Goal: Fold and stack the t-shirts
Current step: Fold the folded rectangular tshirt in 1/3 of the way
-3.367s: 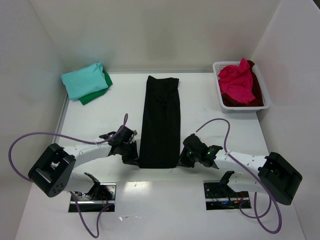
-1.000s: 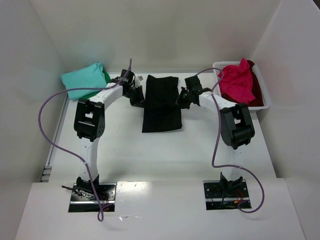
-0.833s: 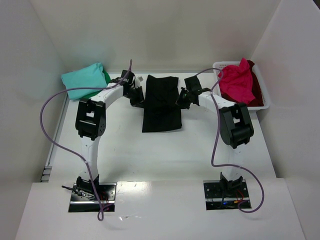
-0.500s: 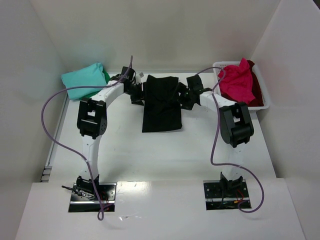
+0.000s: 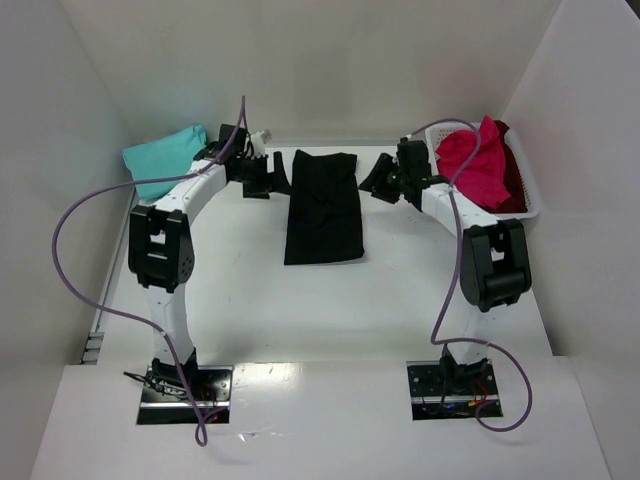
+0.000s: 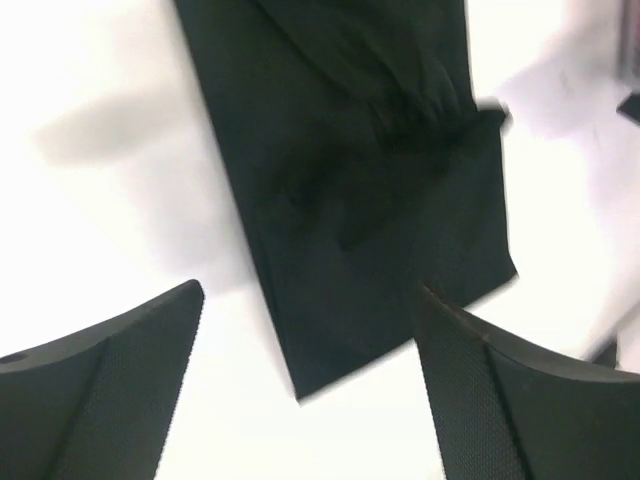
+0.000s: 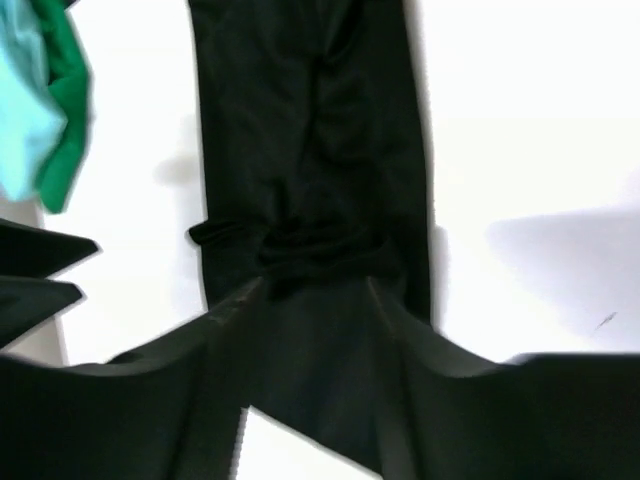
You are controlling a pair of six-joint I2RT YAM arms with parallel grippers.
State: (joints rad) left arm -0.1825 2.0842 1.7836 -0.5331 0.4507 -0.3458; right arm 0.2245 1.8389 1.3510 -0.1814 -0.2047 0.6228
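Observation:
A black t-shirt (image 5: pixel 323 208) lies folded in a short rectangle on the white table, toward the back. My left gripper (image 5: pixel 272 180) hovers just off its left far corner, open; in the left wrist view the gripper (image 6: pixel 310 385) has wide-apart fingers (image 6: pixel 100 390) with only the shirt's (image 6: pixel 360 180) corner below them. My right gripper (image 5: pixel 376 187) hangs off the shirt's right far edge, open; in its wrist view the gripper (image 7: pixel 310 400) frames the shirt (image 7: pixel 310 150) beneath without touching it. A teal t-shirt (image 5: pixel 160 160) sits back left on a green t-shirt (image 7: pixel 65 110). The pink-red t-shirt (image 5: pixel 470 165) and the dark red t-shirt (image 5: pixel 512 190) are in the basket.
A white lattice basket (image 5: pixel 532 205) stands at the back right against the wall. White walls close in the table on the left, back and right. Purple cables loop from both arms over the table's sides.
Both grippers were shut on the black shirt's far edge a second ago; they have opened, let it go and drawn outward and upward. The shirt stays folded in half.

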